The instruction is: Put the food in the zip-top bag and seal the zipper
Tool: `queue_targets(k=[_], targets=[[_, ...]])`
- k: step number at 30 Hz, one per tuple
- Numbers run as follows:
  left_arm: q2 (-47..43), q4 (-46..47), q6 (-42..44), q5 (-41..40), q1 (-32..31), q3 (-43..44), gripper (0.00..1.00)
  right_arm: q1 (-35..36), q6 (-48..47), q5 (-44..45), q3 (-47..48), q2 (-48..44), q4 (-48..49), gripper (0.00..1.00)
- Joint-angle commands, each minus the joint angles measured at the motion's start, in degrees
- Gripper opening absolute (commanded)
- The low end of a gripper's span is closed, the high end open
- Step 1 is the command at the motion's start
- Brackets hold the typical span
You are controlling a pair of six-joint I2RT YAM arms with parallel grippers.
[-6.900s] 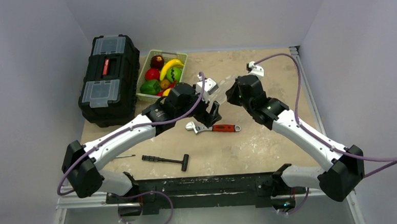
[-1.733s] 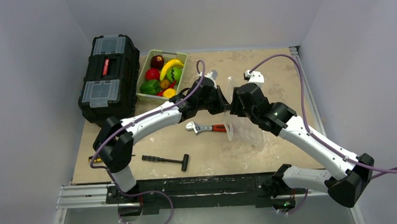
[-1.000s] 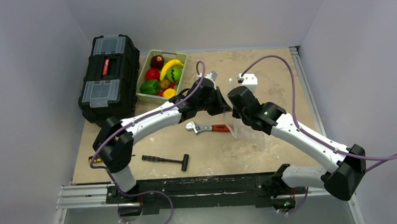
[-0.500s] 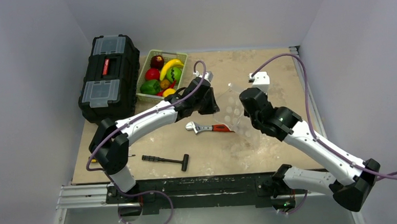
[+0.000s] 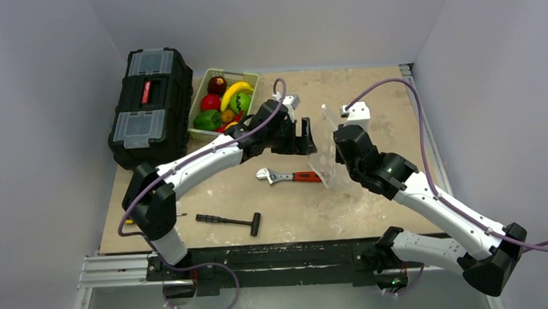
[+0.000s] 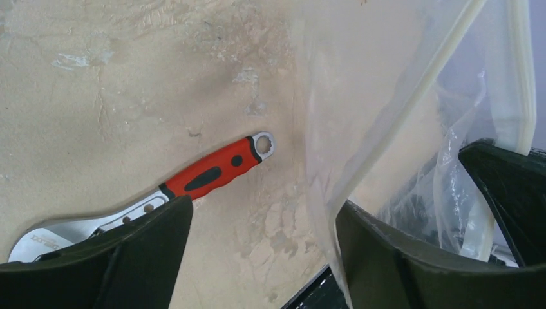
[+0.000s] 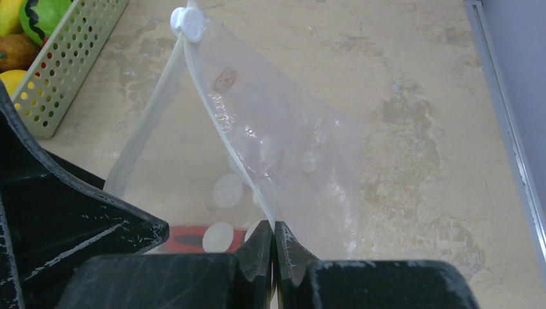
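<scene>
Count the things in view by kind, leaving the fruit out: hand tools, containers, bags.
Hand tools: 3 (wrench, hammer, screwdriver partly hidden)
Containers: 2 (toolbox, basket)
Bags: 1 (zip-top bag)
Total: 6

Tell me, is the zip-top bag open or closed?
Open: the zip-top bag has its two zipper strips spread apart from the white tab.

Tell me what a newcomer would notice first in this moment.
The clear bag is held up mid-table: the right gripper is shut on its edge, and the left gripper stands open at its mouth. Next comes the bright toy fruit in the basket at the back left, beside a black toolbox. A red-handled wrench lies on the table below the bag.
</scene>
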Motion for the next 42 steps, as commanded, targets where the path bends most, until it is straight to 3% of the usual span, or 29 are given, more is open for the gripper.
queue_targets(k=[1,3,8,14,22,26,31,42], targets=[[-4.4,1.3,5.7,1.4,0.7,1.1,0.89,0.2,2.1,1.8,-1.1,-1.3,1.2,0.00],[-7.5,2.4,7.9,-0.7,0.7,-0.6,0.96,0.2,2.9,2.3,-1.5,-1.3,0.9,0.00],[-14.2,5.0,12.9,-7.1,0.9,-4.8,1.00,0.2,3.3,2.6,-2.0,-1.4,1.3,0.00],[-17.8,3.9,12.7,-28.9,3.5,-7.6,1.00,0.2,3.2,2.7,-2.2,-2.0,2.1,0.00],[-10.5,2.2,-2.2,-26.1,19.5,-5.6,0.98,0.2,2.1,0.7,-3.2,-3.3,4.5,0.00],[-1.0,-2.0,-2.8,-26.2,24.3,2.1,0.96,0.2,1.7,-0.1,-3.3,-3.3,4.6,0.00],[8.2,-12.7,-4.7,-27.9,26.0,12.1,0.95,0.1,1.3,-1.3,-3.5,-3.5,5.1,0.00],[9.0,-13.5,-10.5,-24.9,26.0,3.6,0.96,0.2,0.9,-4.1,-3.9,-4.1,6.6,0.00]])
